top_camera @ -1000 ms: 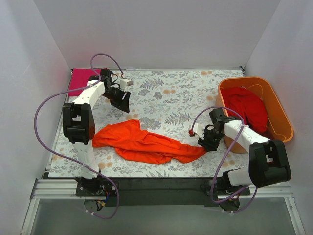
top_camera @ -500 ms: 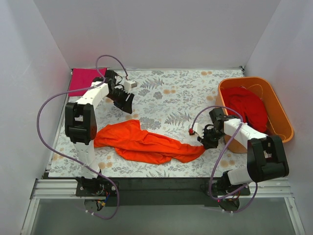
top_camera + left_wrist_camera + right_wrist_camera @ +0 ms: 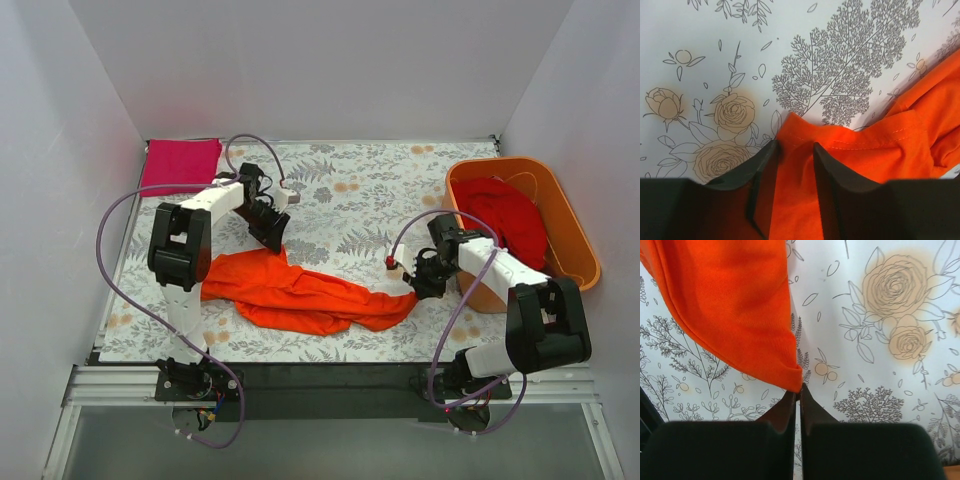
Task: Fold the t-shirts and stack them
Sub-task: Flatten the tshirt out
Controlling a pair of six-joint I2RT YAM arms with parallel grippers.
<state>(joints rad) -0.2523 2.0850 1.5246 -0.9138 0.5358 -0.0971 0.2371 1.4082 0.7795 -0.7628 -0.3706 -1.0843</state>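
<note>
White walls enclosed a table covered in a pale cloth printed with grey ferns and tan roses. Two white and black robot arms reached in from the near edge.

An orange t-shirt lay crumpled in a long strip across the near middle of the table, running from left to right. The left gripper hung over the far left end of this strip. In the left wrist view its two dark fingers were spread apart, released, with a folded, stitched edge of the orange t-shirt lying in the gap between them at the left gripper's tips.

The right gripper sat at the right end of the strip. In the right wrist view its fingers were clenched together, and a corner of the orange t-shirt met the right gripper at the very tips, where it looked pinched.

A magenta t-shirt lay flat in a neat rectangle at the far left corner of the table, well apart from both grippers. A red t-shirt was bunched inside an orange plastic tub standing at the right side of the table, just beside the right arm. Purple cables looped from each arm.
</note>
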